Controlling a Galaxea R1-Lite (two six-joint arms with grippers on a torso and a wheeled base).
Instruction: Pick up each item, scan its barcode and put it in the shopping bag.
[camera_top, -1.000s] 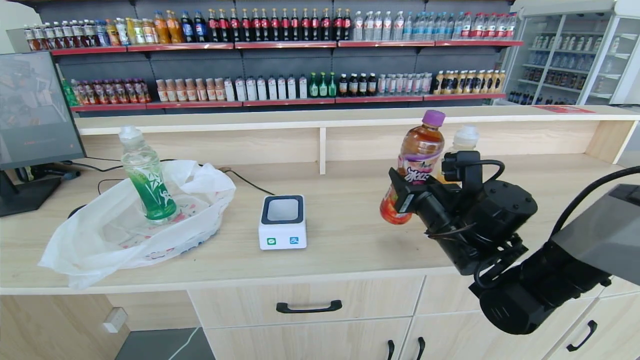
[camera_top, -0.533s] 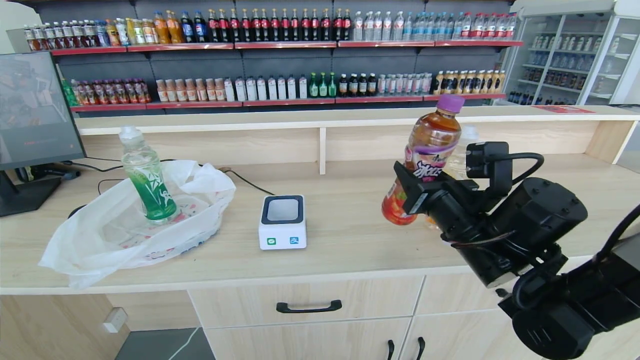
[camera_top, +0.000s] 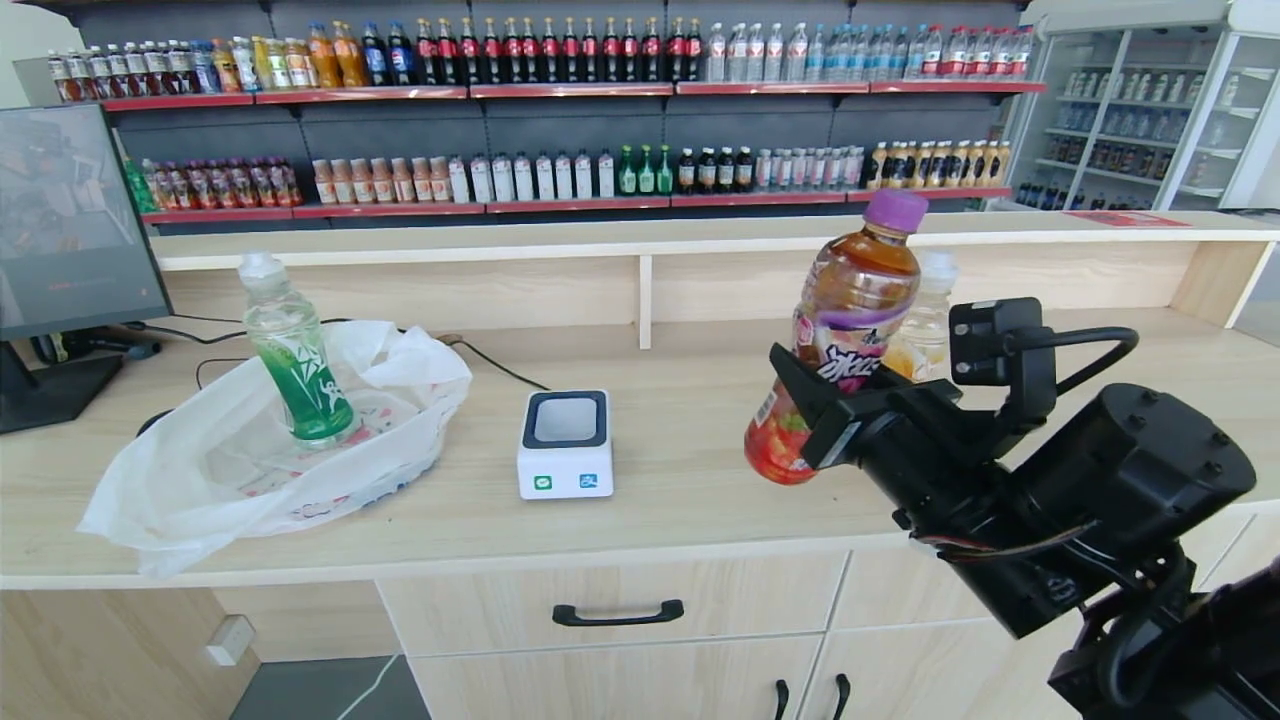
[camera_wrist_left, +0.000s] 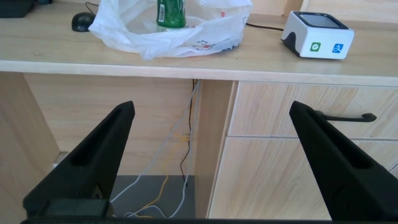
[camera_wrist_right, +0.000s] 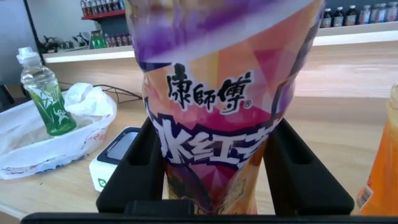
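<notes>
Head view: right hand (camera_top: 812, 405) clamped on bottle (camera_top: 858, 285), above worktop (camera_top: 680, 480). Scanning likely next: scanner (camera_top: 565, 443) sits left of hand.

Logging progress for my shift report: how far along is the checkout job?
Done: the green bottle stands in the shopping bag. In hand: the right claw grips the purple-capped bottle, right of the scanner, not yet over it. Left: scanning and bagging it, then the white-capped bottle behind it.

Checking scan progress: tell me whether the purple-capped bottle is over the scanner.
No, the purple-capped bottle, held in the right end effector, hangs well right of the scanner.
</notes>
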